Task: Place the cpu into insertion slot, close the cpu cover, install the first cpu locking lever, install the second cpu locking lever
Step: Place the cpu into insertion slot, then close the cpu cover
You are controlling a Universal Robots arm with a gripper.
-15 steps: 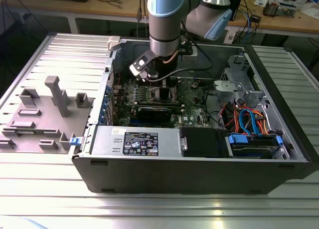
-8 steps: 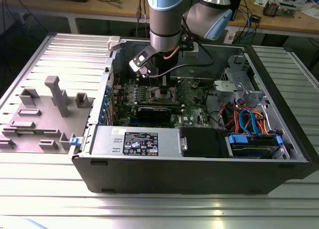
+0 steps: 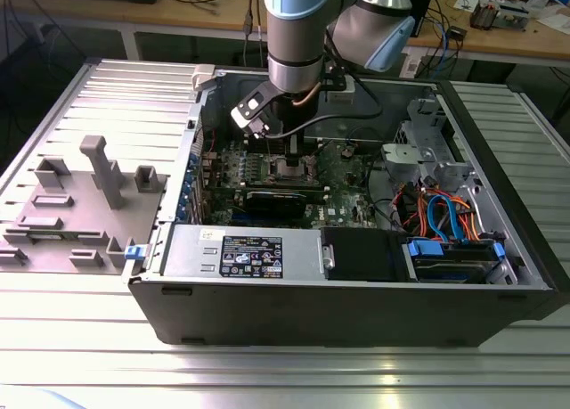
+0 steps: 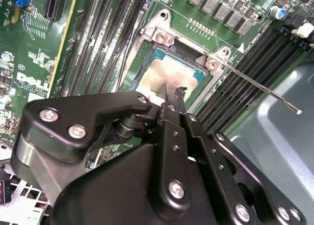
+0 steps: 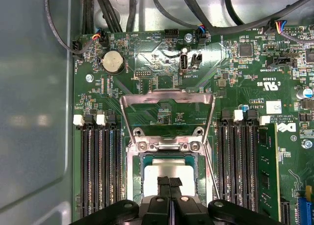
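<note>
The cpu (image 5: 169, 172), a silvery square chip, lies flat in the insertion slot (image 5: 133, 178) on the green motherboard; it is also seen in the second wrist view as the cpu (image 4: 164, 73). The cpu cover (image 5: 167, 96), a thin metal frame with a window, stands swung open on its hinge beyond the chip. A thin locking lever (image 4: 265, 91) sticks out, unlatched, beside the socket. My gripper (image 5: 170, 182) hangs right over the chip's near edge, fingers shut together with nothing between them. In the exterior view the gripper (image 3: 289, 151) reaches down into the open computer case.
Memory slots (image 5: 100, 171) flank the socket on both sides, with one module (image 5: 267, 171) seated. Black cables (image 5: 113, 9) run along the board's far edge. The case wall (image 3: 356, 306), a drive bay with blue and orange cables (image 3: 445, 222) and a grey fixture (image 3: 102, 173) outside the case surround the work area.
</note>
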